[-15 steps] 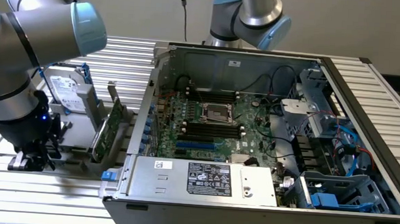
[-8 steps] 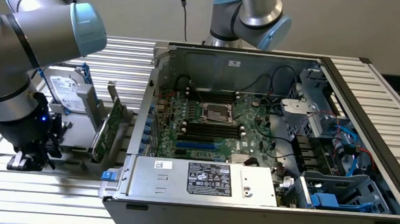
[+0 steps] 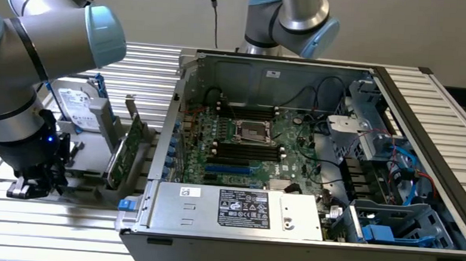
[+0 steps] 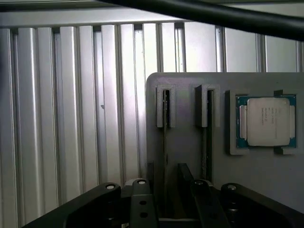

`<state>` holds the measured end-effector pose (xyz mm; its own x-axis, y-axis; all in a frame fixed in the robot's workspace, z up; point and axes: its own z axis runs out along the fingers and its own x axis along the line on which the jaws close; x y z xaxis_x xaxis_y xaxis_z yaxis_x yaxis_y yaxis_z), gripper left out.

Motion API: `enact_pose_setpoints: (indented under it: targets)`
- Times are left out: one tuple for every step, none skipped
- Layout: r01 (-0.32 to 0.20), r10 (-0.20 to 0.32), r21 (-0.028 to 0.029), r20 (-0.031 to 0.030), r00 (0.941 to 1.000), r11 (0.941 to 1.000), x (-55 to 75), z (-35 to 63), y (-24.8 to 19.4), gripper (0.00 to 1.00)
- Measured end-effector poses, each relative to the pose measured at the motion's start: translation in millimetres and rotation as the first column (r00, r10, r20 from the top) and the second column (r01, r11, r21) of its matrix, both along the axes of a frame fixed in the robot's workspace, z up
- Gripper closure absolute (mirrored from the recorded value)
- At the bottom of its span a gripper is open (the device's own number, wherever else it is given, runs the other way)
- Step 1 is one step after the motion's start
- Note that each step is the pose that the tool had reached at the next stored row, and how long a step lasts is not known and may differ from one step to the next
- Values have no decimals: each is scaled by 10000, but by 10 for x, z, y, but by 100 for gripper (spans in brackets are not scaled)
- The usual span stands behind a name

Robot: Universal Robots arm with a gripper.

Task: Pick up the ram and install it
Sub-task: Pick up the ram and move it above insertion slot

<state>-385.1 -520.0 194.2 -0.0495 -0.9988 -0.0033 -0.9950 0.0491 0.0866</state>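
1. The tool [image 4: 171,192] has its fingers [image 4: 141,202] set apart. The gap is far wider than the thin board between them, and nothing is clamped.
2. In the exterior view the tool hangs low over the ribbed tabletop [image 3: 52,229], well apart from the open computer case [image 3: 295,169].
3. The ram [image 4: 165,137] stands on edge in a slot of the grey holder plate [image 4: 190,152] and shows as a thin dark strip. Its near end lies within the finger gap. Its long axis runs straight ahead from the tool. Contact with either finger cannot be told.
4. A second slot [image 4: 207,118] runs parallel, just beside the first. Beyond it, a processor [image 4: 267,121] lies flat in a pocket.
5. Print on the processor lid and on the power supply label [image 3: 245,209] cannot be read.
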Motion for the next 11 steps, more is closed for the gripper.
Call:
enact_pose_setpoints:
  targets:
    - [-6, 6, -1, -4, 10000, 10000, 0, 0, 0, 66]
    - [-24, 24, 0, -6, 10000, 10000, 0, 1, 0, 73]
    - [-51, 51, 1, -5, 10000, 10000, 1, 0, 0, 73]
    - [-88, 88, 1, -5, 10000, 10000, 1, 0, 0, 73]
    - [-140, 140, 1, -4, 9999, 9999, 1, 0, 0, 73]
    - [-209, 209, 1, -4, 9998, 9998, 1, -1, -1, 73]
    - [-284, 284, 1, -4, 9996, 9996, 1, -1, -1, 73]
    - [-364, 364, 1, -4, 9993, 9993, 1, -1, -1, 73]
    - [-446, 446, 1, -4, 9990, 9990, 1, -1, 0, 73]
    - [-504, 504, 2, -4, 9987, 9987, 1, -1, 0, 73]
    - [-525, 525, 1, -5, 9986, 9986, 1, 0, -1, 73]
